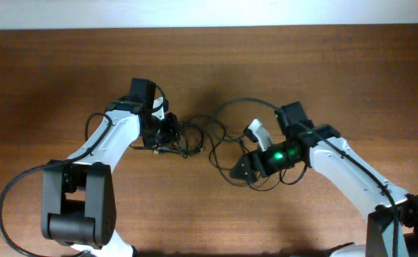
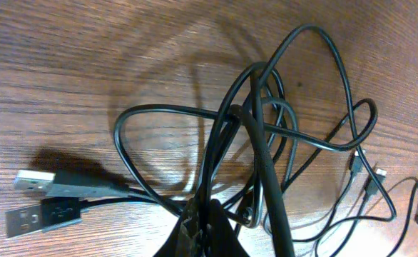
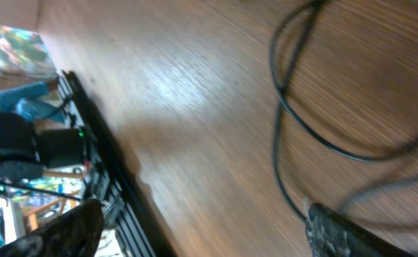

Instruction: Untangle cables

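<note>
Centrally on the brown wooden table [image 1: 209, 64], between the two arms, lie the cables [image 1: 195, 139]: thin black cords, bunched tight at their left end and spreading to the right into loose, overlapping loops. One wide loop arcs toward the far side of the table, above the right arm's wrist. Smaller loops trail toward the near side, under that arm.

The left gripper [image 1: 167, 134] sits at the left end of the bunch. In its wrist view the jaws are closed tight, and several strands run straight into the pinched fingertips [image 2: 207, 230], so it has hold of the cables at the knot. One strand is visibly thicker than the rest and crosses over the others on a diagonal. From the pinch the cords fan out in rounded loops that cross one another. Two flat silver USB plugs [image 2: 32, 180] with black housings lie side by side on the left, flat on the wood. Far to the right the thinnest cords end in small plugs [image 2: 355, 165], too small to identify.

The right gripper [image 1: 242, 168] hovers over the right part of the spread, pointing left. Its wrist view is blurred, but the two fingers [image 3: 337, 232] stand at opposite edges of the picture, wide apart. Between them there is only bare wood and one cable curve, which runs close beside the right-hand finger. Nothing is clamped.
</note>
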### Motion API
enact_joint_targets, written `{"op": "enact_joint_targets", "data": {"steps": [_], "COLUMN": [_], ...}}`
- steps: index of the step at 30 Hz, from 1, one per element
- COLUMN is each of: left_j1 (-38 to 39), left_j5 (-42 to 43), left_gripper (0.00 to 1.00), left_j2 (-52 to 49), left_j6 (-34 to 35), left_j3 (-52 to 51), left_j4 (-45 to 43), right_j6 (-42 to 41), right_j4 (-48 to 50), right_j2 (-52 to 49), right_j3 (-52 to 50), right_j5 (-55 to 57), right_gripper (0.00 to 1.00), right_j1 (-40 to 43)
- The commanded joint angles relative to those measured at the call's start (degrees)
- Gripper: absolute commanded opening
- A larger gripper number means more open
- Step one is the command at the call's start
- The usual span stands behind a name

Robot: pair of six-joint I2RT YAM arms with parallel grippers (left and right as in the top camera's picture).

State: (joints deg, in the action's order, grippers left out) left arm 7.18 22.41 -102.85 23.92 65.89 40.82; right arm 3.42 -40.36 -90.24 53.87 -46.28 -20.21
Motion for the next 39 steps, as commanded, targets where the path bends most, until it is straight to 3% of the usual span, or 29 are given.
{"op": "enact_joint_targets", "data": {"steps": [1, 5, 8, 12, 14, 20, 23, 27, 29, 33, 39], "left_j1": [0.2, 0.2, 0.2, 0.2, 0.2, 0.2, 0.2, 0.2, 0.2, -1.0, -7.4], "left_j5": [-1.0, -0.6, 2.5, 6.0, 8.3, 8.2, 8.2, 7.8, 8.3, 12.0, 29.0], "left_gripper": [0.00, 0.00, 0.00, 0.00, 0.00, 0.00, 0.00, 0.00, 0.00, 0.00, 0.00], "left_j2": [0.6, 0.6, 0.6, 0.6, 0.6, 0.6, 0.6, 0.6, 0.6, 0.6, 0.6], "left_j6": [0.6, 0.4, 0.5, 0.5, 0.1, 0.0, 0.0, 0.0, 0.0, -3.3, -11.6], "left_j3": [-0.3, -0.3, -0.3, -0.3, -0.3, -0.3, -0.3, -0.3, -0.3, -0.3, -0.3], "left_j4": [-0.5, -1.2, -0.4, -0.2, -0.1, -0.1, -0.2, -0.2, -0.3, -0.3, -1.0], "right_j6": [0.6, -4.7, -12.9, -16.4, -22.8, -26.9, -29.9, -29.9, -29.9, -29.9, -30.1], "right_j4": [5.6, 14.1, 19.2, 29.7, 33.2, 43.0, 47.1, 47.0, 45.5, 39.4, 36.0], "right_j2": [-0.1, -0.2, -0.2, -0.2, -0.7, -8.2, -11.3, -11.5, -11.5, -11.5, -11.5], "right_j3": [0.0, 0.0, 0.0, 0.0, 0.0, 0.0, 0.0, 0.0, 0.0, 0.0, 0.0], "right_j5": [-4.4, -5.1, 11.6, 24.9, 33.0, 32.8, 32.8, 34.9, 38.2, 48.3, 51.6], "right_gripper": [0.84, 0.71, 0.70, 0.70, 0.70, 0.68, 0.56, 0.16, 0.04, 0.04, 0.05], "right_j1": [-1.7, -4.7, -12.0, -18.9, -20.9, -23.1, -23.8, -23.6, -23.6, -23.6, -23.5]}}
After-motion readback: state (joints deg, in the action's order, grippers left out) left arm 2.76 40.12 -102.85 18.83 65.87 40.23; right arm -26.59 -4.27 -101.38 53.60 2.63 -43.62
